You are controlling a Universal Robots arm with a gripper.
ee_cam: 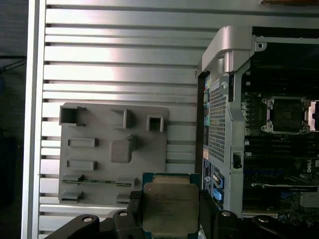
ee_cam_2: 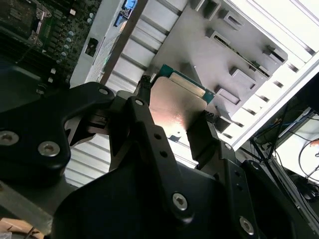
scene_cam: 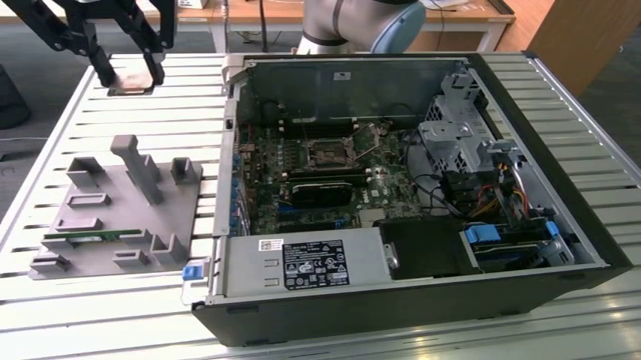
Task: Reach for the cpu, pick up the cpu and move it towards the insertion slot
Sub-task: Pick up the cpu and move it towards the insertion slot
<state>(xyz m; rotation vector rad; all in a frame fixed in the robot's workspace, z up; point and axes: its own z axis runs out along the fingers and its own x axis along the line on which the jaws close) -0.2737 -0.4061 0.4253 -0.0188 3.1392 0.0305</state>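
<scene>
The gripper is clamped on the cpu, held above the slatted table beyond the grey tray; the insertion slot lies well beyond the tray, inside the computer case

Gripper raised — fingers clamped.

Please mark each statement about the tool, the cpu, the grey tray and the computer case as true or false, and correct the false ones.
1. The tool holds the cpu between its fingers. True.
2. The cpu already sits in the insertion slot. False: in the exterior view it is in the tool, above the slatted table, outside the computer case.
3. The green memory stick lies in the grey tray. True.
4. The computer case is closed. False: its side is open and the motherboard shows.
5. The grey tray stands inside the case. False: it stands on the table beside the case.
</scene>
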